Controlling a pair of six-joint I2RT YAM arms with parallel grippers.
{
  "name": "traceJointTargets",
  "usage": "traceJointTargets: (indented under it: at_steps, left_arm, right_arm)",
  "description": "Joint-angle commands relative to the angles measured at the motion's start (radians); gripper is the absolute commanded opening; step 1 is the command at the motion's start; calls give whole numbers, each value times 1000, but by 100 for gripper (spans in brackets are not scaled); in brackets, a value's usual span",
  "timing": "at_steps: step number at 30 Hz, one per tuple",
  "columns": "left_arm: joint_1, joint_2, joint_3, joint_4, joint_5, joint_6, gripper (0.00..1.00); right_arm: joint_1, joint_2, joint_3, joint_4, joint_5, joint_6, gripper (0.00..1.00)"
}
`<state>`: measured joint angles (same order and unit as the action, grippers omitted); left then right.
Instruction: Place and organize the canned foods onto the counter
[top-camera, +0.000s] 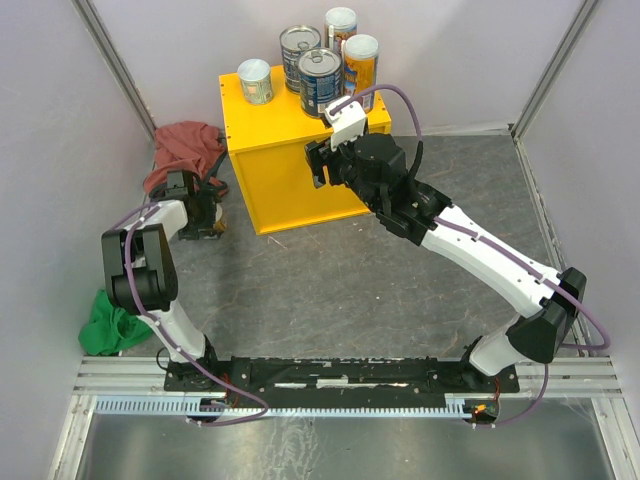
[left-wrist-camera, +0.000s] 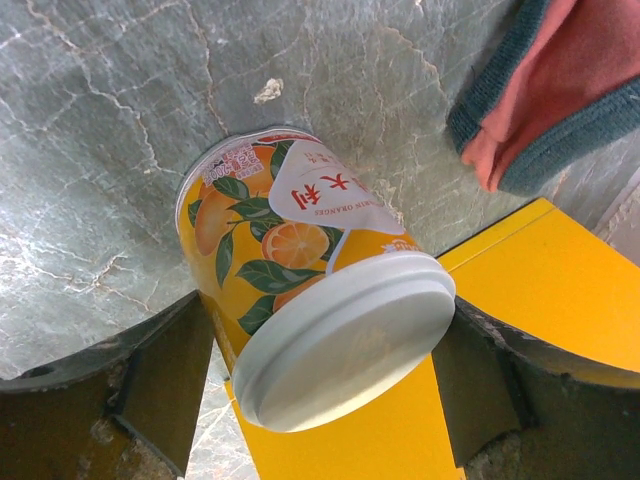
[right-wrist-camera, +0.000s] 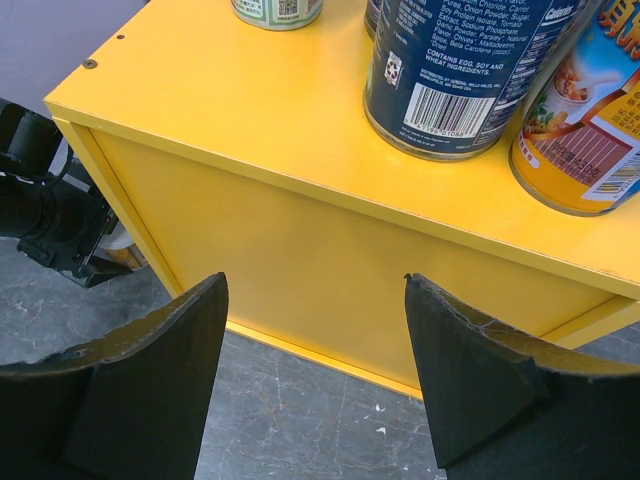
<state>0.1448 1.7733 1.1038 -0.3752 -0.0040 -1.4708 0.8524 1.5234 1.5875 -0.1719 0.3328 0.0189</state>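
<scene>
The yellow counter (top-camera: 262, 110) carries several cans: a short white-lidded can (top-camera: 255, 80), two silver-topped blue tins (top-camera: 299, 48) (top-camera: 320, 78) and two tall orange cans (top-camera: 340, 25) (top-camera: 361, 58). My left gripper (top-camera: 205, 215) is on the floor left of the counter. In the left wrist view it (left-wrist-camera: 325, 335) is closing on a white-lidded can with an orange-fruit label (left-wrist-camera: 290, 250). My right gripper (top-camera: 320, 165) is open and empty at the counter's front face (right-wrist-camera: 330, 250), just below its top. Its fingertips (right-wrist-camera: 210, 300) frame bare yellow wall.
A red cloth (top-camera: 185, 150) lies left of the counter, close behind the left gripper, and shows in the left wrist view (left-wrist-camera: 560, 90). A green cloth (top-camera: 110, 325) lies by the left wall. Grey walls close in both sides. A blue tin (right-wrist-camera: 460, 70) and an orange can (right-wrist-camera: 590, 130) stand near the counter's front edge.
</scene>
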Motion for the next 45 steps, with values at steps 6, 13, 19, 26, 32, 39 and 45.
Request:
traceJointTargets:
  at_steps: [6, 13, 19, 26, 32, 39, 45]
  left_arm:
    - [3, -71, -89, 81, 21, 80, 74]
    - [3, -142, -143, 85, 21, 101, 59]
    - [1, -224, -203, 83, 22, 136, 53]
    - [-3, -350, -288, 78, 31, 199, 41]
    - [-20, -440, -361, 79, 59, 263, 37]
    - [-135, -482, -442, 85, 64, 316, 35]
    - [-224, -559, -415, 37, -4, 330, 41]
  right_arm:
    - [-4, -24, 20, 53, -12, 24, 79]
    - [-4, -41, 20, 44, -24, 38, 78]
    - [-3, -54, 18, 33, -35, 50, 78]
    - [-1, -79, 1, 28, -45, 69, 78]
    - [4, -104, -19, 21, -46, 78, 78]
    - [6, -135, -51, 15, -37, 86, 78]
    - [11, -151, -60, 5, -36, 90, 78]
